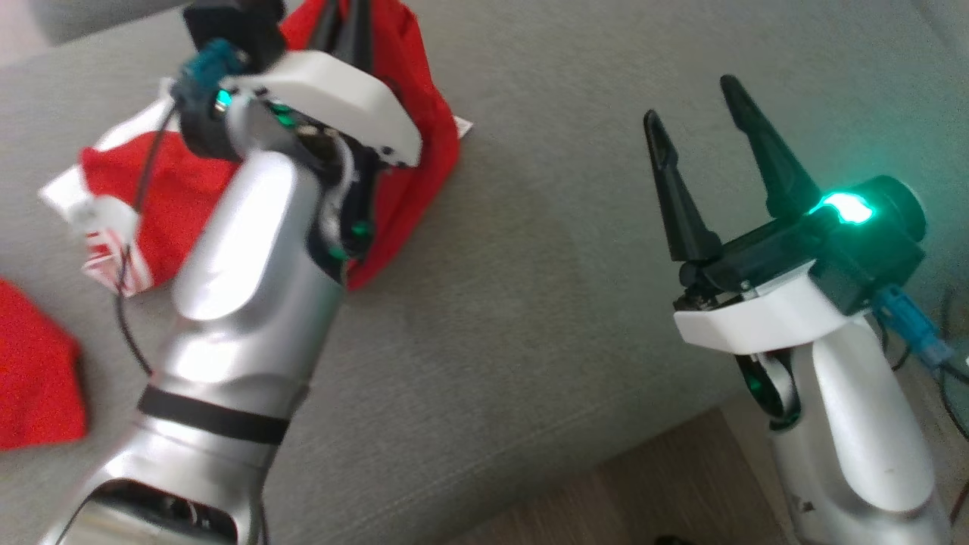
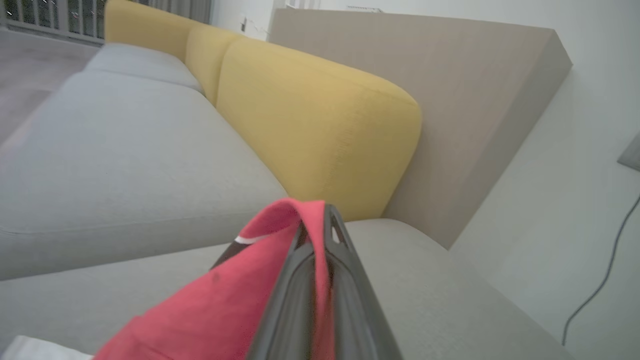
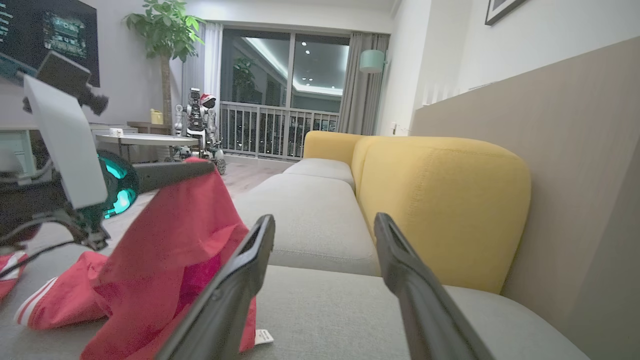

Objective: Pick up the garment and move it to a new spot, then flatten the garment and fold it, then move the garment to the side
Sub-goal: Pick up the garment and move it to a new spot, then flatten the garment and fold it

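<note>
- Head view: the left gripper (image 1: 344, 34) is reaching over the grey sofa seat (image 1: 545, 265), its jaws pressed together on a fold of the red garment (image 1: 424, 144). The cloth is hanging down from the grip, and its white-striped edge (image 1: 106, 250) is lying on the seat to the left. A second red cloth (image 1: 34, 371) is lying apart at the lower left. The right gripper (image 1: 690, 98) is hovering over the seat, well apart from the garment, with its jaws standing wide and holding nothing.
- Left wrist view: the left gripper (image 2: 322, 235) is clamping the garment (image 2: 225, 305), which is draping over the fingertips and falling away to the lower left. Behind it, a yellow back cushion (image 2: 310, 120) is leaning against a beige panel (image 2: 450, 100).
- Right wrist view: the right gripper (image 3: 324, 222) is pointing along the sofa with its jaws spread and empty. To its left, the garment (image 3: 170, 250) is hanging like a tent from the left gripper (image 3: 200, 170), its lower part resting on the seat and a small white label (image 3: 263, 337) showing at the hem.
</note>
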You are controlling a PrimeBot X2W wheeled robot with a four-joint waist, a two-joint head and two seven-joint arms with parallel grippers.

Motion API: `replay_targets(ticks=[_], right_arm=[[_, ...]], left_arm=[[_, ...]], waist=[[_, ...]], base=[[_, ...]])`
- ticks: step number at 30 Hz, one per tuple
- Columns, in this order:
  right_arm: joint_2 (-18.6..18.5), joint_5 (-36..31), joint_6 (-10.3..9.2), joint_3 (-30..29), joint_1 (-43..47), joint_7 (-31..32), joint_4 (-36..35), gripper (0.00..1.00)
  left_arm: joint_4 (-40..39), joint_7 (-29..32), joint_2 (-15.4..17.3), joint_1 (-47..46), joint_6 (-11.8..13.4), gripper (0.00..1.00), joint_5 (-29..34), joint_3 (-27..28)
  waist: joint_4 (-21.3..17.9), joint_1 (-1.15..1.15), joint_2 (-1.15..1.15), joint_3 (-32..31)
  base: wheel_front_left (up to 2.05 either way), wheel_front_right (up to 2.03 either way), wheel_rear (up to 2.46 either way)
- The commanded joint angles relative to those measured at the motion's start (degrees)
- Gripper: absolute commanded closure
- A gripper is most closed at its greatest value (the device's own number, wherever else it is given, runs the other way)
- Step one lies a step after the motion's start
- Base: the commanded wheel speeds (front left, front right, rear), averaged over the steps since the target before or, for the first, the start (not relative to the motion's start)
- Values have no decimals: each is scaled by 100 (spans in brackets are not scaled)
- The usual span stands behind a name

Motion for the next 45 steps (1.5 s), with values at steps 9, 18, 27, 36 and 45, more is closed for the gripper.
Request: replay_targets(ticks=[9,18,27,36,45], right_arm=[[32,119,-1,-9,-115,-37,-261,0],[32,-175,-1,18,145,-37,-62,0],[32,-418,-1,-134,615,-37,139,0],[32,-228,-1,-364,1318,-37,221,0],[32,-296,-1,-421,1409,-37,365,0]], left_arm=[[463,-390,106,-501,338,0,-796,-1528],[670,-861,315,-476,387,0,-729,-1498],[-479,-889,1216,938,485,0,-180,-1011],[-1962,-890,1320,3465,444,0,251,-114],[-2379,-890,673,4117,48,0,872,735]], waist=[[-409,0,0,274],[230,0,0,-252],[1001,0,0,-873],[1565,0,0,-1281],[1779,0,0,-1147]], base=[[0,0,0],[0,0,0],[0,0,0],[0,0,0],[0,0,0]])
